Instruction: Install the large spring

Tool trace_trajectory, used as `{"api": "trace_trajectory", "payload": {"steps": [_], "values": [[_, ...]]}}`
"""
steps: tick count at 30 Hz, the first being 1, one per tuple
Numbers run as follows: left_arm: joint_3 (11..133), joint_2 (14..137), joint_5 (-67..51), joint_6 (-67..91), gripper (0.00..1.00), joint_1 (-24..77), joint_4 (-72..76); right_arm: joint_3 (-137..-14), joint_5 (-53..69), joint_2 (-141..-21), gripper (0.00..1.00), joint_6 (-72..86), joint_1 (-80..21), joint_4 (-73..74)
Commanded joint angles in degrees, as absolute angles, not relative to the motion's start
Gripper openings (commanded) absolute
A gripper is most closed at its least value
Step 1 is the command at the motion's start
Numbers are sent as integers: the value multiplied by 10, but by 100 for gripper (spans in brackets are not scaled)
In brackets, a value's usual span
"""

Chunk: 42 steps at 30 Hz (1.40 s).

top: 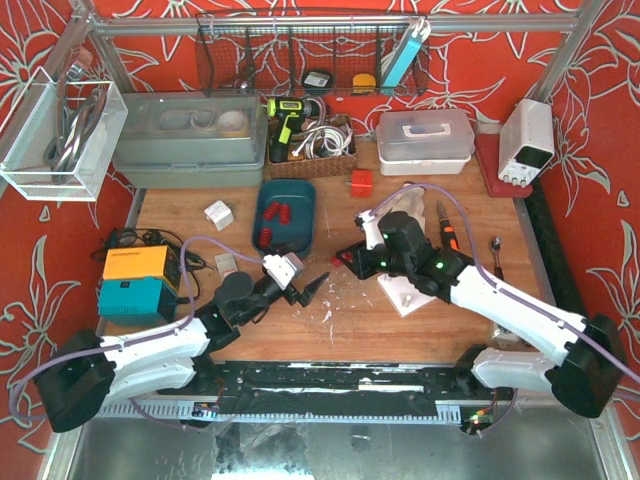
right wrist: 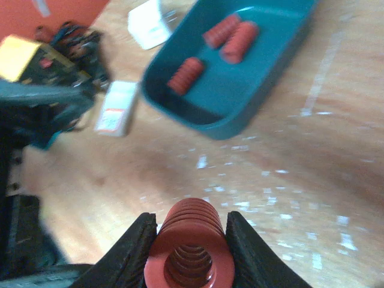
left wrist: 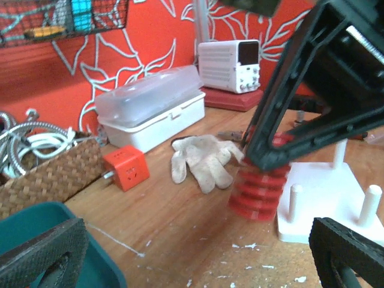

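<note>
The right gripper (right wrist: 189, 225) has its jaws closed on the large spring (right wrist: 189, 264), one finger on each flank of the coils. This grip leaves the bore clear at the end, which is the condition needed to lower the spring over a peg.

In the left wrist view the spring stands roughly upright, high above the bench and to the left of the white peg plate (left wrist: 327, 186). Its lower end does not touch the bench. It is not yet on any peg. The spring is held over the middle of the bench.

The left gripper (top: 312, 288) has its jaws spread wide and holds nothing. It faces the plate from the left, probably so that it can steady the plate if required.

Clearances:
- The nearest peg (left wrist: 294, 197) is well below and to the right of the spring, so the next move appears to be a shift to the right and then down.
- The glove (left wrist: 201, 162) lies near the spring on the far side.
- The teal tray (top: 287, 215) sits toward the far edge, well apart.
- Bare wood lies between the two grippers.

Likely fault: a coil catching on the peg tip.
</note>
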State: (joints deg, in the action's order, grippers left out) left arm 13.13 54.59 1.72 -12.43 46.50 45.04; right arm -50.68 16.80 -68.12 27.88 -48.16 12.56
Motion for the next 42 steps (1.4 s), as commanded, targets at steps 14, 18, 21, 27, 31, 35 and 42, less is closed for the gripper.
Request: {"api": "trace_trajectory", "payload": {"steps": [14,18,21,27,31,35,42], "values": [[129,545,185,33,100,466,354,-472,-385,-559,0,365,-444,372],[121,546,173,19,100,466,364,-453,-338,-543,0,390,-373,392],[122,546,166,16,100,466,363,-440,-287,-539,0,400,-314,396],[123,542,151,12,100,466,359,-444,-269,-548,0,404,-271,426],[123,542,147,10,100,466,359,-435,-249,-541,0,404,-257,425],[123,543,143,9,100,466,360,-431,-226,-532,0,413,-251,427],[121,542,145,8,100,466,360,-424,-216,-542,0,431,-247,427]]}}
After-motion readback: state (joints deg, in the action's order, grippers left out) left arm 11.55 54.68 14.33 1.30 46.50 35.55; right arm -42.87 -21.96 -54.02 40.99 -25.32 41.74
